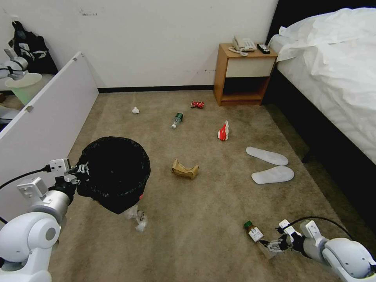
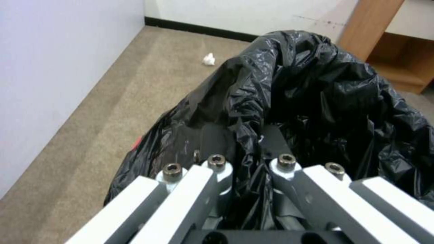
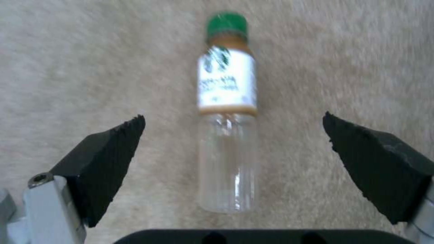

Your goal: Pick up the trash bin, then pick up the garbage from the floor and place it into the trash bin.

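Left gripper [image 1: 80,171] clamped on bag-lined rim of the trash bin [image 1: 113,172], held off the floor [image 1: 196,235]. Right gripper [image 3: 233,149] low over carpet, jaws wide, empty, straddling the green-capped bottle [image 3: 227,135] lying lengthwise between the pads. Risk: round bottle rolls or squirts out on closing; thin rim pinch may slip off.
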